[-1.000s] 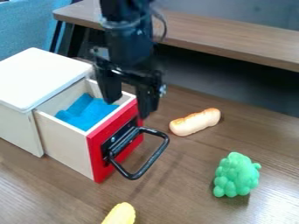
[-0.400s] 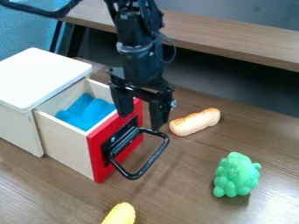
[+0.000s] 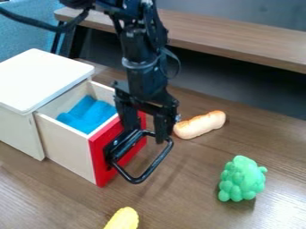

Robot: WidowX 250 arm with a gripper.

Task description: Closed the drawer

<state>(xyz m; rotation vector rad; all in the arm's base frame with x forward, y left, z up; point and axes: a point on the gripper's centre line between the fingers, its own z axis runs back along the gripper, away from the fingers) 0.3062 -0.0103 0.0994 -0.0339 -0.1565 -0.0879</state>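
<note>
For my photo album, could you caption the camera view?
Black robot gripper hangs over the handle of an open, red-fronted drawer holding blue cloth.

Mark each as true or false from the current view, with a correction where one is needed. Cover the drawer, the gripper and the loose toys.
1. The red-fronted drawer is pulled part way out of its white-topped box. True.
2. The gripper is shut. False: its fingers stand apart, near the black handle.
3. Something blue lies in the drawer. True.
4. The bread-like toy lies inside the drawer. False: it lies on the table, outside the drawer.
5. The lumpy green toy stands inside the box. False: it is on the table, to the right in the view.
</note>
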